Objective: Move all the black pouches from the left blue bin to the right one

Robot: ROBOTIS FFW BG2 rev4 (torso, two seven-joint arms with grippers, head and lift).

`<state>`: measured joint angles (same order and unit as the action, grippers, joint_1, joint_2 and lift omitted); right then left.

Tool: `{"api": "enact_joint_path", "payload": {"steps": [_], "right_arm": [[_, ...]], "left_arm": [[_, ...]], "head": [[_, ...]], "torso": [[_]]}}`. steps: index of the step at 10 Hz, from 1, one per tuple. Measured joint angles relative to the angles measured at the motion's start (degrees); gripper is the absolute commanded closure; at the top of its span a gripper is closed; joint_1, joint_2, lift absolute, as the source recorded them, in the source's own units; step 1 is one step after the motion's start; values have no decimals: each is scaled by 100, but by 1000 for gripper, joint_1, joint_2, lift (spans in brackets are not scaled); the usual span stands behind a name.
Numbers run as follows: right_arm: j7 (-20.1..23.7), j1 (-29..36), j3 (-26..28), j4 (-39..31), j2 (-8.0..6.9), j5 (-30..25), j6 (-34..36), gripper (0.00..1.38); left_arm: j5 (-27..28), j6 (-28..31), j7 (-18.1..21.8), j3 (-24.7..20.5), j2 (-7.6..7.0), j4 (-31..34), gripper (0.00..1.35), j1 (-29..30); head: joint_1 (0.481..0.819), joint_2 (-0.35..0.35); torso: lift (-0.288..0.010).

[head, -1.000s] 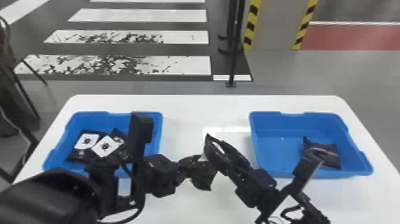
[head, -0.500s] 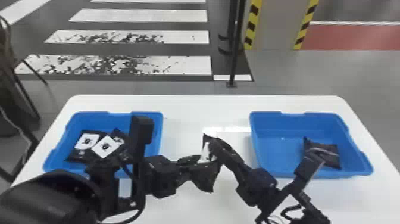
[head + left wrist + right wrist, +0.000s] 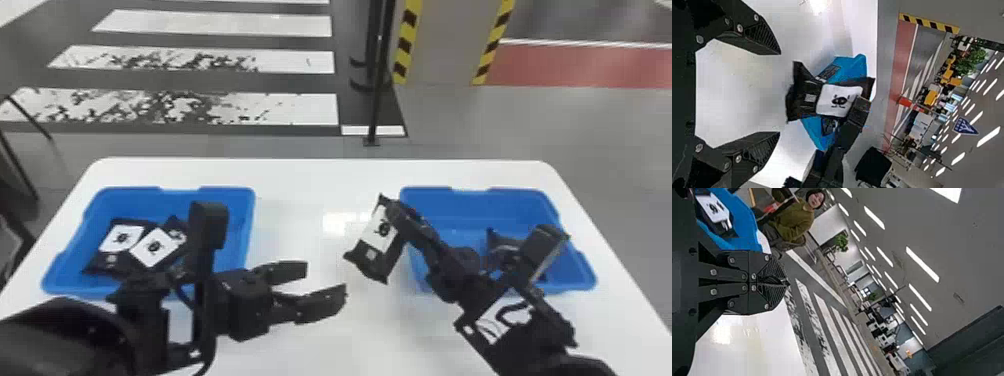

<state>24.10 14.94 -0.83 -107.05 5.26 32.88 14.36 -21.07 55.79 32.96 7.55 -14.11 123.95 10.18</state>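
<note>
Just now the black pouch (image 3: pixel 374 245) passes from left pincer (image 3: pixel 325 282) to right pincer (image 3: pixel 391 209); left spread and empty, right pinching it near the right bin (image 3: pixel 452 212); drop likely next; two pouches (image 3: pixel 156 247), perhaps three, remain in the left bin (image 3: pixel 175 197).

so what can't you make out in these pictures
- Head view: how many white-labelled black pouches lie in the left blue bin; overlap and the black left arm hide some.
- Head view: full outline of the crumpled black pouch, behind the black right arm.
- Head view: held pouch's pinched edge, hidden by the black right gripper.
</note>
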Motion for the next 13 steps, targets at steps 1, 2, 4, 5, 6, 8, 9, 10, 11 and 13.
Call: {"api": "enact_joint_path", "payload": {"steps": [1, 2, 4, 5, 6, 8, 9, 10, 11, 13], "right_arm": [[-3, -206, 340, 164, 38, -195, 0, 1277], [-12, -422, 669, 382, 70, -394, 3, 1277], [-44, -830, 1074, 920, 162, -783, 90, 774], [-93, -963, 1158, 1155, 192, -911, 155, 297], [-162, -1004, 1221, 1264, 195, -1118, 108, 62], [-385, -650, 1246, 921, 137, -1628, -246, 142], [-471, -262, 1223, 517, 50, -1888, -469, 145], [-508, 148, 1113, 167, -55, -2048, -682, 147], [-548, 554, 898, -138, -135, -2098, -866, 148], [-683, 1253, 477, -586, -258, -1987, -1194, 148]], "left_arm": [[-14, -39, 0, -96, 25, 0, 167, 17], [-14, -71, 0, -221, 60, 0, 167, 46], [87, -92, 0, -496, 88, 0, 167, 95], [226, -78, 0, -718, 106, 0, 167, 108], [389, -69, 0, -986, 128, 0, 167, 134], [760, -19, 0, -1488, 141, 0, 167, 162], [1058, 94, -11, -1730, 159, 0, 167, 120], [1383, 229, -28, -1958, 167, 0, 167, 49], [1706, 390, -35, -2128, 151, -31, 165, -55], [2172, 567, -36, -2299, 71, -295, 163, -363]], "head": [[695, -129], [695, -165], [695, -197], [695, -188], [695, -168], [695, -129], [695, -86], [695, -33], [695, 39], [695, 131]], "torso": [[-140], [-140], [-140], [-140], [-140], [-140], [-140], [-140], [-140], [-140]]}}
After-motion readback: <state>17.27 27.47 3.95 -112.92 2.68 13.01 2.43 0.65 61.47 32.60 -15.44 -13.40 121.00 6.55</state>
